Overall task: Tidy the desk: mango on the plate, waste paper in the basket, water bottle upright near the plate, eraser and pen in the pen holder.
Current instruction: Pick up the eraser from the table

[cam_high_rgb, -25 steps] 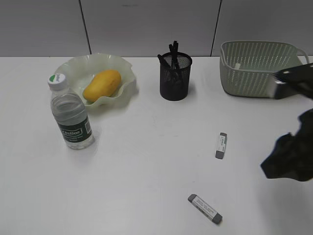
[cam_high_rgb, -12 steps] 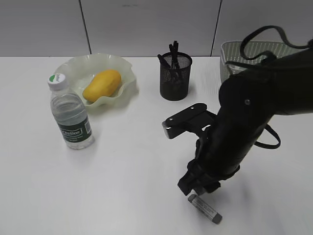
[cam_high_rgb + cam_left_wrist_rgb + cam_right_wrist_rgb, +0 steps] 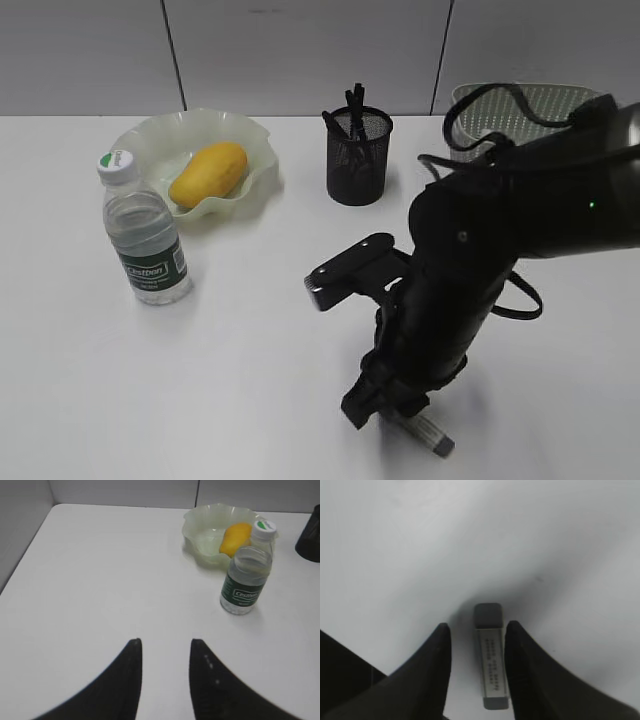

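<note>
exterior view: the right gripper (image 3: 385, 412) is low over the table (image 3: 250, 350) at the near edge, right at the eraser (image 3: 432, 437), whose grey end sticks out beside it. mango (image 3: 208, 173) lies on the plate (image 3: 160, 135); water bottle (image 3: 143, 236) stands upright just beside the plate; pen holder (image 3: 359, 157) has pens in it; basket (image 3: 480, 110) is half hidden behind the arm. no waste paper seen.
left wrist view: the left gripper (image 3: 164, 677) hangs over bare table, jaws slightly parted and holding nothing; bottle and plate lie well ahead.
right wrist view: jaws open with the eraser (image 3: 491, 655) lying lengthwise between them, a fingertip (image 3: 440, 650) on each side, seemingly not yet pinching.
step in hand: grasping the eraser, by my reading.
next move: close squarely on its long sides, lift clear, then carry it to the pen holder and drop it in without knocking the pens.
</note>
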